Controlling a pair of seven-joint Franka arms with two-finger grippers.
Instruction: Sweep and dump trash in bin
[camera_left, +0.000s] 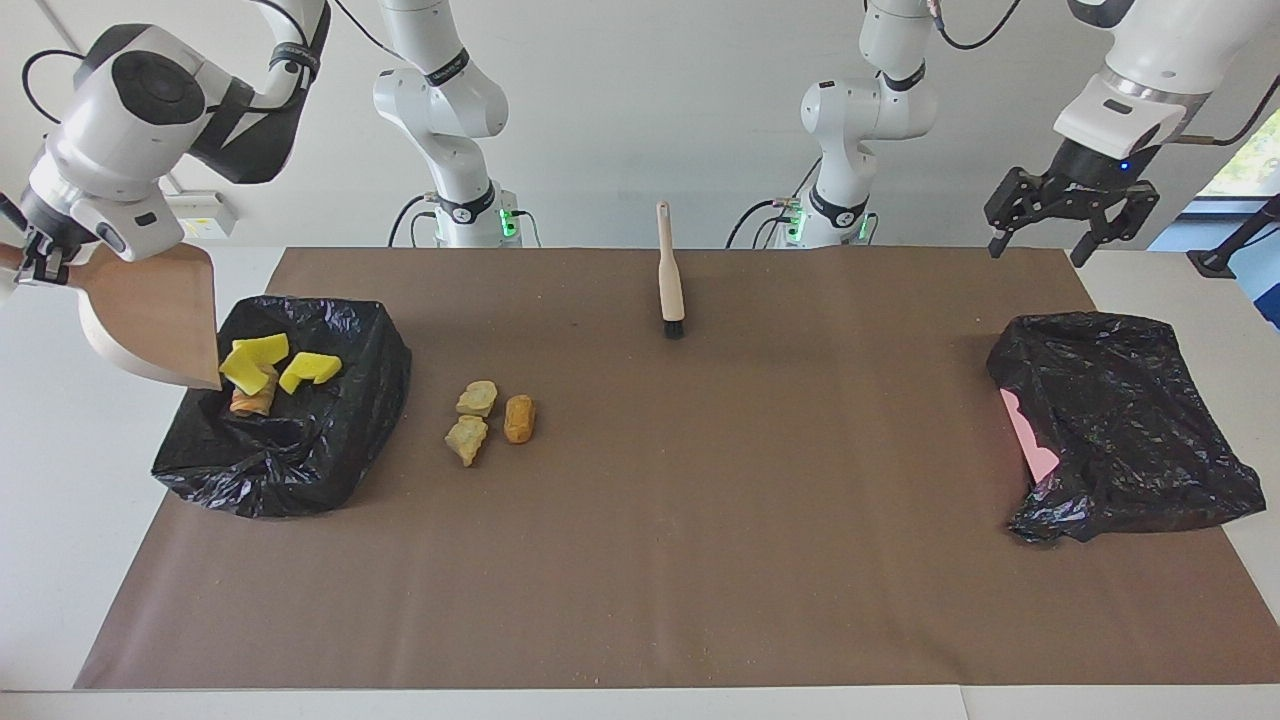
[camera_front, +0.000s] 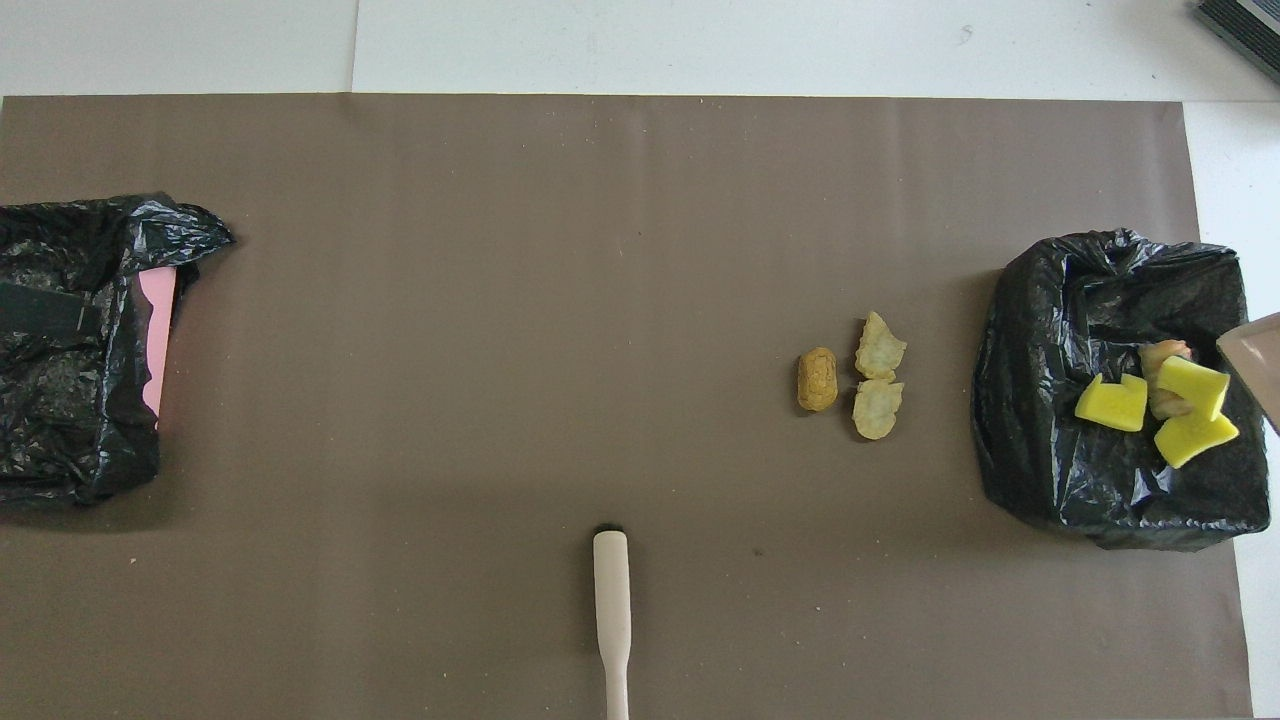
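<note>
My right gripper (camera_left: 45, 265) is shut on the handle of the wooden dustpan (camera_left: 160, 320), which hangs steeply tipped over the edge of the black-bagged bin (camera_left: 300, 470); only the pan's corner (camera_front: 1255, 355) shows from overhead. In the bin (camera_front: 1060, 470) lie three yellow pieces of trash (camera_left: 255, 355) (camera_front: 1110, 403) and the striped chunk (camera_left: 250, 402). Three tan lumps (camera_left: 478, 398) (camera_front: 878, 390) rest on the mat beside the bin, toward the table's middle. My left gripper (camera_left: 1040, 250) hangs open and empty, high over the mat's corner at the left arm's end.
A brush (camera_left: 670, 275) lies on the mat at mid-table close to the robots, its handle (camera_front: 612, 620) pointing at them. A second black-bagged bin (camera_left: 1120, 420) with a pink edge sits at the left arm's end. Fine crumbs speckle the mat.
</note>
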